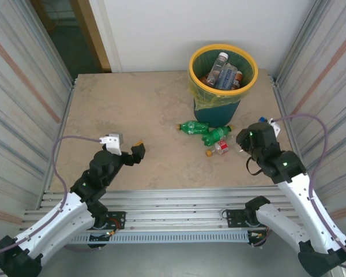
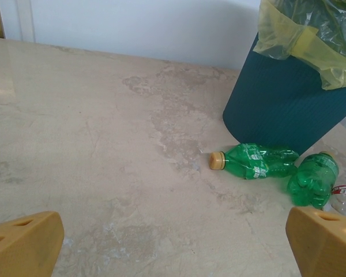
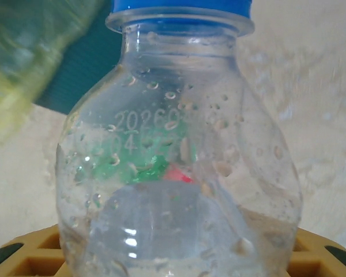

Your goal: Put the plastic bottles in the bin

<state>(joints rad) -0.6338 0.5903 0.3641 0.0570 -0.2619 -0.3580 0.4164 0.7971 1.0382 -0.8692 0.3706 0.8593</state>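
Bottle (image 3: 179, 173), clear and blue-capped, sits pinched in the right claw (image 3: 173, 265) for carrying to the bin (image 1: 218, 111) ahead-left; left claw (image 2: 173, 242) idles wide, green bottles (image 2: 254, 160) ahead-right of it.

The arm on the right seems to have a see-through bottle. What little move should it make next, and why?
Probably lift straight up. The right end effector has the clear bottle, blue cap upward, between its fingers, close beside the bin. The bin's yellow rim looks higher than the bottle, so it likely has to rise before swinging over.
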